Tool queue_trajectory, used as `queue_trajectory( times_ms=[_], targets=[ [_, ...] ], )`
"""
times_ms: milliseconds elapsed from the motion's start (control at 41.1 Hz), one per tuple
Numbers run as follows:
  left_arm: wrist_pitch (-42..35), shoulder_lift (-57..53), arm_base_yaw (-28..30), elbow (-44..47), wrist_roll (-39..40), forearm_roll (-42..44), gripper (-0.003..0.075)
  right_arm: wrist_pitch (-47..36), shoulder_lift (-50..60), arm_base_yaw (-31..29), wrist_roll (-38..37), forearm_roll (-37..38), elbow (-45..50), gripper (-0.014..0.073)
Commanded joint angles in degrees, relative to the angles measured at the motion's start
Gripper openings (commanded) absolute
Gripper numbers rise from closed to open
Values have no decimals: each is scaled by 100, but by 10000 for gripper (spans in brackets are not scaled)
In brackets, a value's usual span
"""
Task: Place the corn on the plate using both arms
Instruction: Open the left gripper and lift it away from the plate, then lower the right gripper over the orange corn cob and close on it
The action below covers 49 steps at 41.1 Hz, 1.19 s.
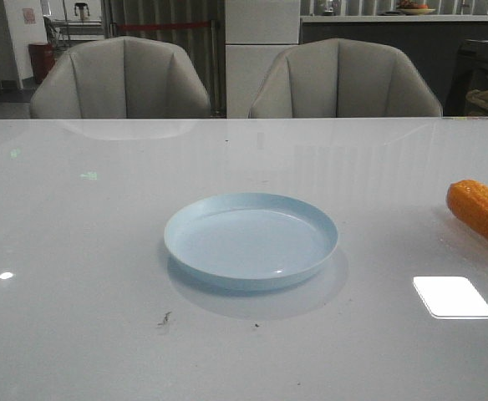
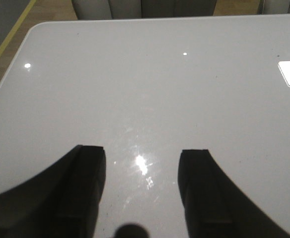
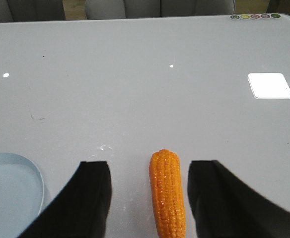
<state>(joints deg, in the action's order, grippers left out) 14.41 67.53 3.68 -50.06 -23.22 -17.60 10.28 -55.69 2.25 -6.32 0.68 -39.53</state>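
Front view shows the plate (image 1: pixel 251 241) bare in the middle of the tabletop (image 1: pixel 77 251), so nothing of the job counts as finished yet. The corn (image 1: pixel 483 214) lies well to the right of the plate, flat on the tabletop and partly cut off by the picture's edge, not touching the rim. My right pincer (image 3: pixel 149 183) hangs over the corn with its fingers spread apart, one dark finger on each side of the cob and a clear gap between each finger and the kernels; I hold nothing. In that wrist view the blunt tip points away from me, and a slice of the plate's rim shows off to one side, near but apart from the cob. My left pincer (image 2: pixel 141 171) is also spread wide over bare tabletop, with neither corn nor plate in its sight. By my reckoning I stand at the very start: the grasp is lined up but not closed, and lifting, carrying toward the plate, whatever share the left arm takes, and setting down all remain.
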Motion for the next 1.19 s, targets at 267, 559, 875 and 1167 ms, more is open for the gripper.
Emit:
queue_trajectory(
  times_ms=[267,559,875,1167],
  targets=[
    [-721,-1223,14,1115,-32,-279,403,333,-103,-6,41,94,-243,453],
    [-546,-1273,14,1115,-32,-865,403,1653,-1073,-6,41,268,-1852,453],
    [-530,-1273,-450,1115,-44,-887,403,3272,-3079,-6,41,390,-3817,453],
    [-530,-1273,-910,1115,-44,-887,403,3873,-4572,-150,36,391,-4387,453]
  ],
)
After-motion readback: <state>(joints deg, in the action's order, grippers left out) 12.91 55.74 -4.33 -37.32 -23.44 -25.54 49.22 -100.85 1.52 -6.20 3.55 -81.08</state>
